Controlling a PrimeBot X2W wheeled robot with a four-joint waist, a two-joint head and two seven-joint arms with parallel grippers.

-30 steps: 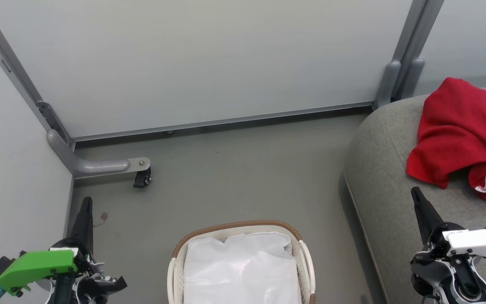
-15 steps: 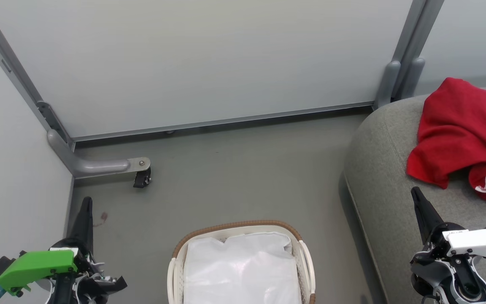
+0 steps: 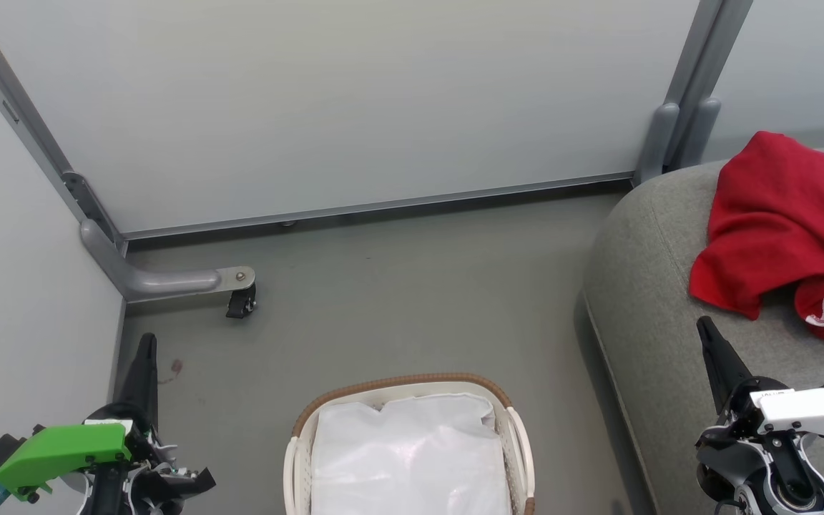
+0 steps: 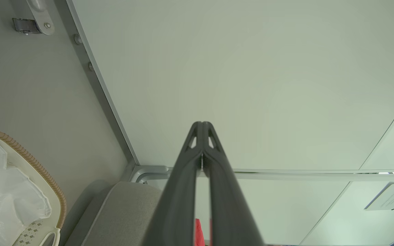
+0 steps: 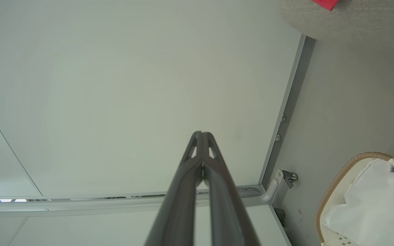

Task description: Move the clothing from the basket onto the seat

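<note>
The red clothing (image 3: 784, 222) lies crumpled on the grey seat (image 3: 655, 300), at about 3 o'clock in the head view, with a bit of white striped trim showing at its lower edge. The seat's rounded corner stands just in front of the pale wall panel (image 3: 347, 100).

The basket (image 3: 398, 381) sits on the grey floor (image 3: 398, 286) at 6 o'clock, well apart from the clothing, with the white liner (image 3: 412, 458) inside it.

The right gripper (image 3: 705, 325) hangs at 4 o'clock over the seat's front edge, below the clothing and not touching it. Its fingers are pressed together with nothing between them.

The left gripper (image 3: 144, 343) is at 8 o'clock, over the floor beside the left wall, its fingers likewise closed tip to tip and empty.

A small black caster (image 3: 242, 303) rests on the floor at 10 o'clock from the basket.
</note>
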